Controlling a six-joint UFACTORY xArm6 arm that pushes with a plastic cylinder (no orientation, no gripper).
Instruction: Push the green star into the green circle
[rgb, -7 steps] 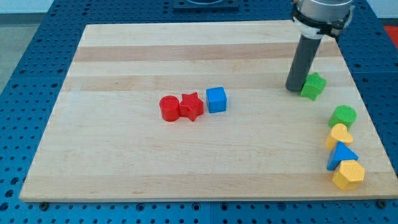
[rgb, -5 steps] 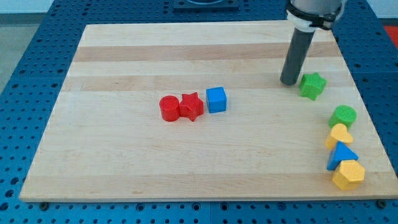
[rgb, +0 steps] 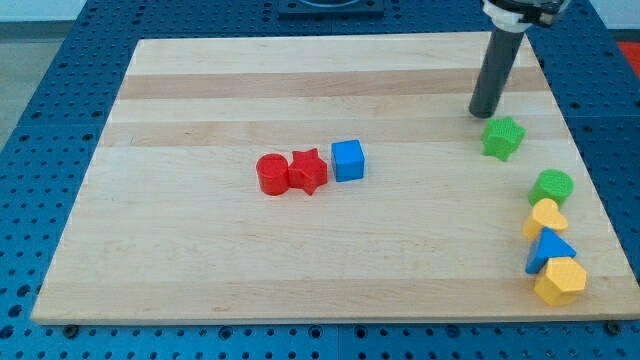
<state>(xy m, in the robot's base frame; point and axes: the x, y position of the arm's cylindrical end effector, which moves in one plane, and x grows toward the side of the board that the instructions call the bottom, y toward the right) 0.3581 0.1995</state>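
The green star (rgb: 503, 138) lies at the board's right side. The green circle (rgb: 551, 187) lies below it and to its right, a short gap apart. My tip (rgb: 483, 113) stands just above the star and slightly to its left, close to it but apart from it. The rod rises from there to the view's top edge.
A yellow heart (rgb: 545, 217), a blue triangle (rgb: 550, 249) and a yellow hexagon (rgb: 560, 281) run in a column below the green circle near the board's right edge. A red circle (rgb: 271, 174), a red star (rgb: 308, 171) and a blue cube (rgb: 348, 160) sit in a row mid-board.
My tip has moved from the star's left side up and slightly right, now standing above the star. The star has not visibly moved.
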